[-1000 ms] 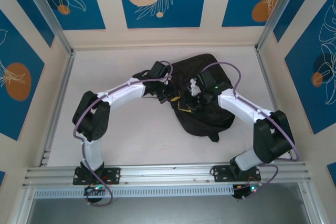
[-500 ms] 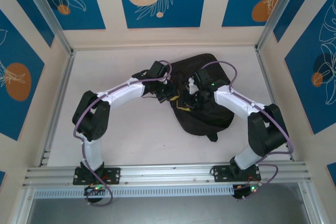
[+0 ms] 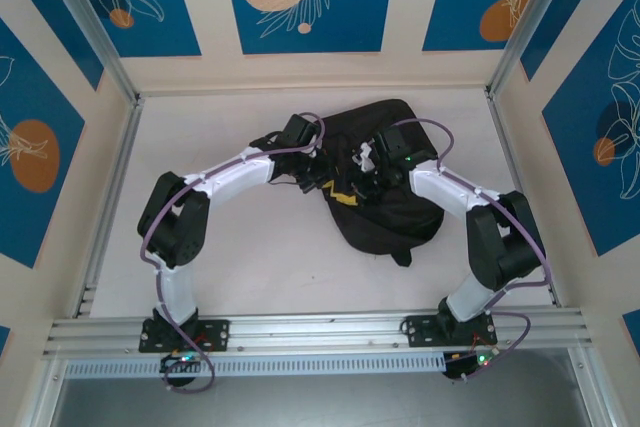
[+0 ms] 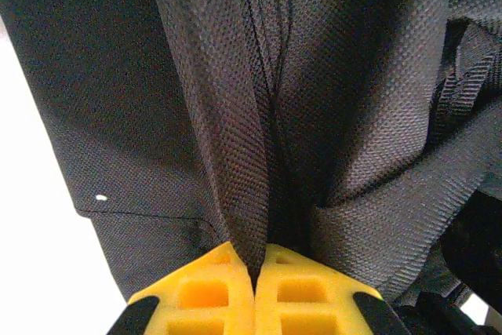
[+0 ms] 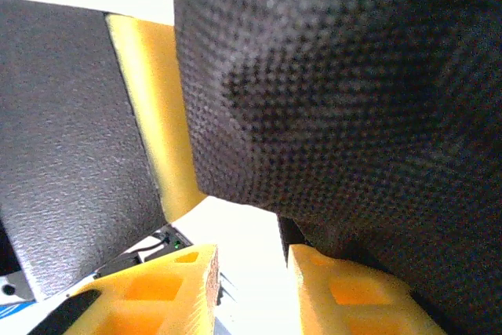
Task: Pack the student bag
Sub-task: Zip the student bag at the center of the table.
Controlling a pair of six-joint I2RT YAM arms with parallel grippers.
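The student bag (image 3: pixel 395 209) lies mid-table as a large black fabric backpack, and its weave fills the left wrist view (image 4: pixel 235 100). My left gripper (image 3: pixel 322 179) is at the bag's left edge, its yellow jaws (image 4: pixel 255 276) shut on a raised fold of the black fabric. My right gripper (image 3: pixel 366 173) hovers over the bag's upper middle, facing the left one. Its yellow fingertips (image 5: pixel 252 288) stand apart with nothing between them. Bag fabric (image 5: pixel 337 100) hangs over its right finger (image 5: pixel 345 292).
A grey textured slab with a yellow edge (image 5: pixel 149 123) stands close to the left of my right gripper. Bare white table (image 3: pixel 250 257) spreads left of and in front of the bag. Aluminium frame posts (image 3: pixel 110 157) and walls bound the table.
The right arm has swung farther in over the bag, toward the left gripper, and its jaws have parted slightly. The left gripper keeps its pinch and has hardly moved.
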